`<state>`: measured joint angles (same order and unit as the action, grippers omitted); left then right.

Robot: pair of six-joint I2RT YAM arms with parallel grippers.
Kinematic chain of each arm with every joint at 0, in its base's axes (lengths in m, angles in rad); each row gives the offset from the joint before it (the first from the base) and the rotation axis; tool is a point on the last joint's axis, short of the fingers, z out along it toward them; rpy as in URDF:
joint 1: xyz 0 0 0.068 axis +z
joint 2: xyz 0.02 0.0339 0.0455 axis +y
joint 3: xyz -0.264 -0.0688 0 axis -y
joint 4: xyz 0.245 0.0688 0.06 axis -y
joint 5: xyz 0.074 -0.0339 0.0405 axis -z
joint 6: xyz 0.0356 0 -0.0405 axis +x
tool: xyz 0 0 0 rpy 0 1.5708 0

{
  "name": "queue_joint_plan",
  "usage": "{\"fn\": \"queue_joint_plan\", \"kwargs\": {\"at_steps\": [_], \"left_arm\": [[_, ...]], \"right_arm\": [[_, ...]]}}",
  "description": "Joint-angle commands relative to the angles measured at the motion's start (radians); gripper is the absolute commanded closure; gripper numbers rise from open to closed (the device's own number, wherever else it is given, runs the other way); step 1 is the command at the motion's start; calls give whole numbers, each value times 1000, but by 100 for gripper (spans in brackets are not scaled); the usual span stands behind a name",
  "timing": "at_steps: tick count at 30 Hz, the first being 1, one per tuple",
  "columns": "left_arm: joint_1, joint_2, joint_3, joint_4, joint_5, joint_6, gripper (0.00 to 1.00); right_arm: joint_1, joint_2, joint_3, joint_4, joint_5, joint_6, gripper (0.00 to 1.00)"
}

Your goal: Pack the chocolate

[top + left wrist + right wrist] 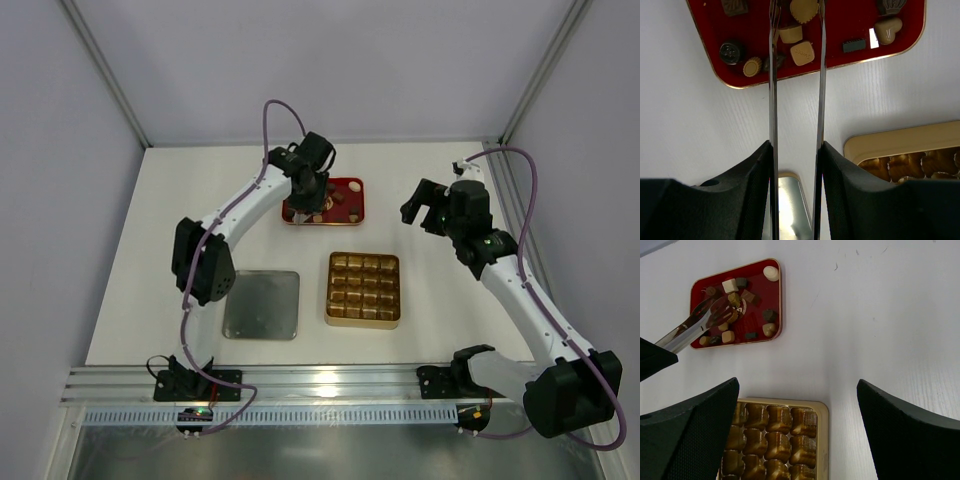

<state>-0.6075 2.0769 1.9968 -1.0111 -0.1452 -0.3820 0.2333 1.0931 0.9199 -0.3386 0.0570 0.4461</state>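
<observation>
Several chocolate pieces (802,53), dark and light brown, lie loose in the red tray (355,185); the right wrist view shows them too. My left gripper (305,170) hangs over that tray, shut on metal tongs (772,100). The tongs' two blades reach into the red tray (840,30) with a light brown piece (790,33) between them; I cannot tell whether it is pinched. The gold tray (363,318) of square compartments sits mid-table with no chocolate showing in it. My right gripper (420,210) is open and empty, up above the table right of the red tray.
A flat silver lid (262,304) lies left of the gold tray. White walls with metal posts close in the table at the back and sides. An aluminium rail (300,385) carrying the arm bases runs along the near edge.
</observation>
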Motion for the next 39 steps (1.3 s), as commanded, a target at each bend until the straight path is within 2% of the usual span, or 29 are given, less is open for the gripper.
{"fn": "queue_joint_plan", "kwargs": {"at_steps": [1,21,33,39], "left_arm": [[-6,9,42,20,-16,28,57],[-6,34,42,29,-11,41,61],[-6,52,160,-29,-39,72,65],[-6,48,171,-47,-37,74,65]], "right_arm": [[0,-25,13,9,10,-15,0],[-2,-12,10,12,14,-12,0],[-2,-12,11,9,17,-12,0],[0,-6,8,10,15,-10,0]]}}
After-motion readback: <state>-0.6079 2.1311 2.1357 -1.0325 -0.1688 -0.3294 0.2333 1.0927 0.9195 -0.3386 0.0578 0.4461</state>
